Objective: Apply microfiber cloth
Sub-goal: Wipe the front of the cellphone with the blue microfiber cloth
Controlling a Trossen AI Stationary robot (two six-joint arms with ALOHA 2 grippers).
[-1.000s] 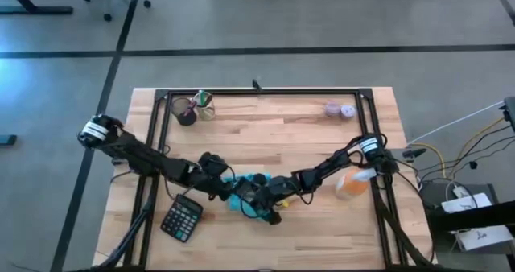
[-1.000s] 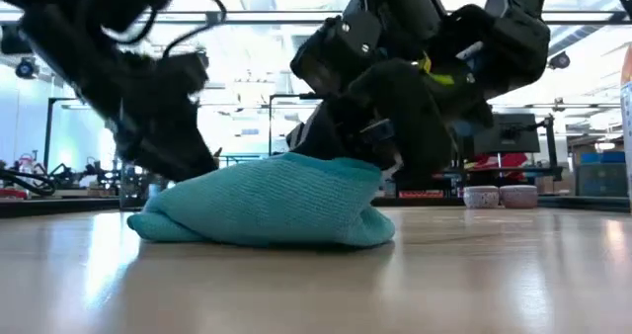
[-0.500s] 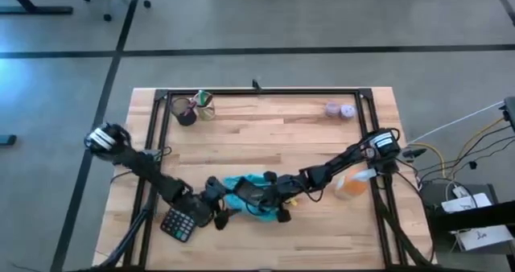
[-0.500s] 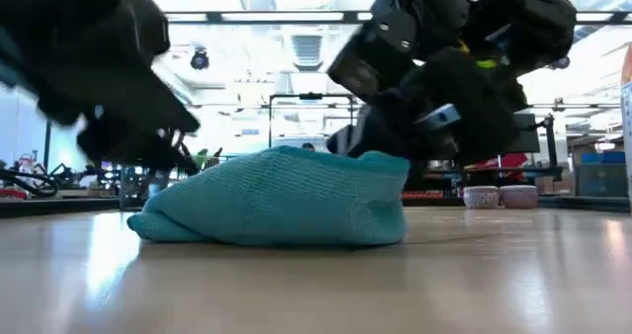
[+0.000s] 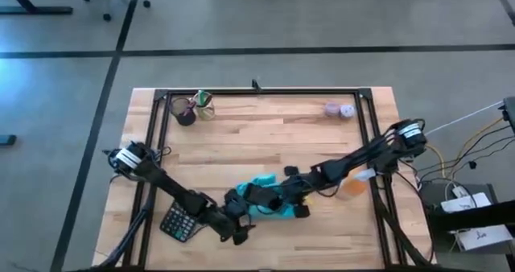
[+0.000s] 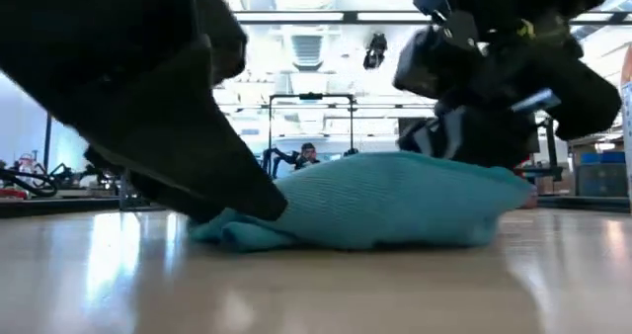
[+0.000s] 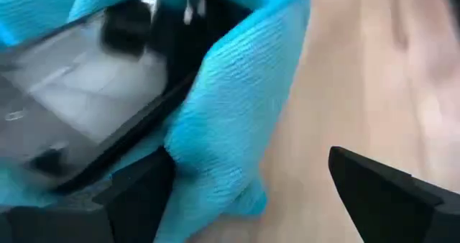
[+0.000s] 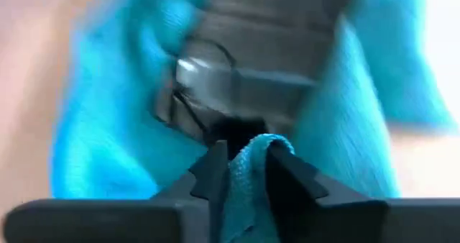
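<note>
Right tool (image 8: 244,167) pinched shut on a fold of the microfiber cloth (image 5: 269,204), just right of the calculator (image 5: 179,221) | left tool (image 7: 251,193) spread open, empty, at cloth's edge | Risk: fold may slip out | Cloth: turquoise, knit-textured, bunched on the desk (image 5: 265,135).

One crumpled turquoise-blue microfiber cloth (image 5: 269,204), one black button calculator (image 5: 177,222), one orange bottle (image 5: 352,186), two small lilac round pots (image 5: 340,109), two dark robot arms, one wooden counter (image 5: 265,139)
</note>
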